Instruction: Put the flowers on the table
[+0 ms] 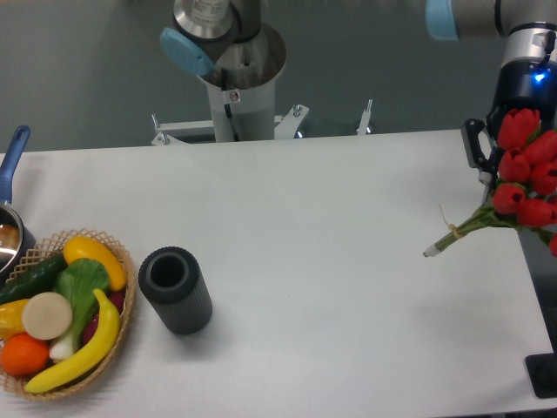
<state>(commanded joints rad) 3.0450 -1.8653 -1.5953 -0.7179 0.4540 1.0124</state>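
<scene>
The flowers [522, 170], red tulips with green stems tied with tan string, are at the right edge of the table [331, 200]. The blooms sit at the far right. The stems slant down and left to a cut end above the white surface. My gripper [484, 165] comes down from the upper right and is shut on the bunch near the blooms. One black finger [474, 144] shows left of the tulips, and the blooms hide the rest of the gripper. The bunch looks lifted off the tabletop.
A black ribbed cylinder [175, 290] stands left of centre. A wicker basket [122, 261] of fruit and vegetables is at the front left, with a blue-handled pot [10, 187] behind it. The arm's base [235, 78] stands at the back. A black object [544, 376] sits off the front right corner.
</scene>
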